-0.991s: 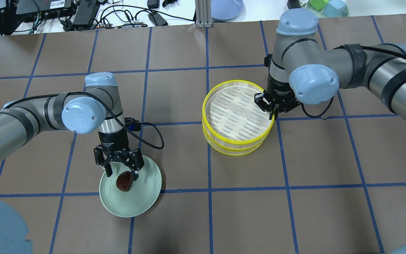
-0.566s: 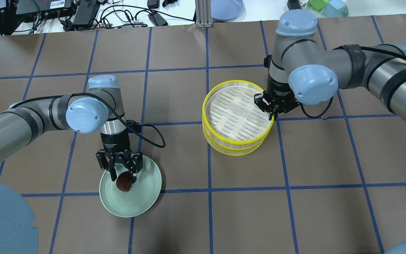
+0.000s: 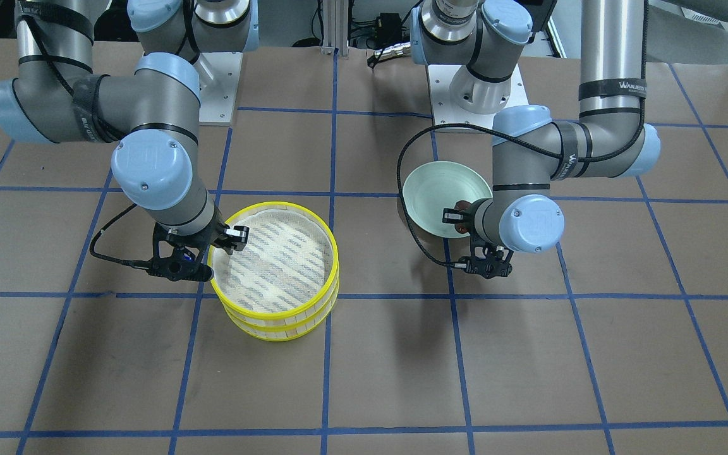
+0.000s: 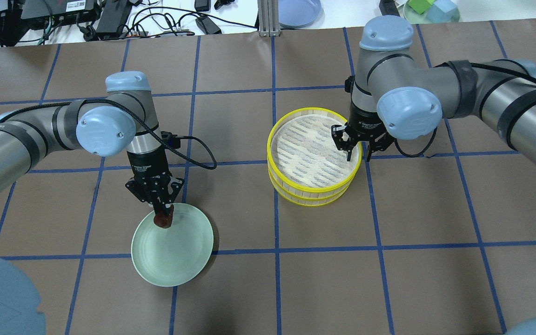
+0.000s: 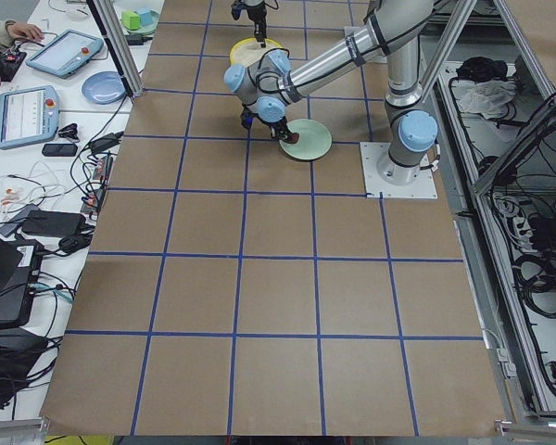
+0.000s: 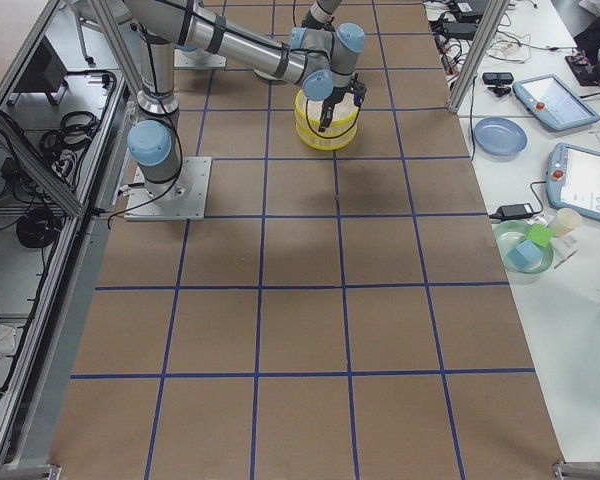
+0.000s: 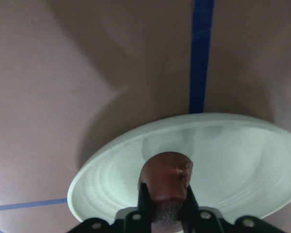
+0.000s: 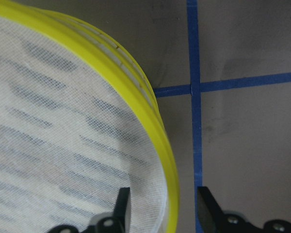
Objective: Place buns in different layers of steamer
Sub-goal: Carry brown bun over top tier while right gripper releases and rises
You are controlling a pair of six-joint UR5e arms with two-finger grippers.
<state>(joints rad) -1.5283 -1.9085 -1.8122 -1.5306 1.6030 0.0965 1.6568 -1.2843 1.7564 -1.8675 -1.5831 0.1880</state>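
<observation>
My left gripper (image 4: 162,213) is shut on the dark reddish-brown bun (image 4: 162,221) and holds it just above the far left rim of the pale green plate (image 4: 179,256). The left wrist view shows the bun (image 7: 166,180) pinched between the fingers over the plate (image 7: 242,155). The two steamer layers are stacked: the top tray (image 4: 310,149) sits on the lower tray (image 4: 310,197), and its mesh floor is bare. My right gripper (image 4: 355,148) is open, its jaws on either side of the top tray's yellow rim (image 8: 155,131). The cream bun is hidden.
A blue plate (image 4: 298,11), a metal post (image 4: 268,18) and cables (image 4: 156,23) lie along the far table edge. A dish of coloured blocks (image 4: 431,10) stands at the far right. Brown table surface with blue tape lines lies between plate and steamer.
My left gripper has closed on the brown bun and lifted it from the plate's middle toward the far left rim. My right gripper has stayed at the steamer's rim.
</observation>
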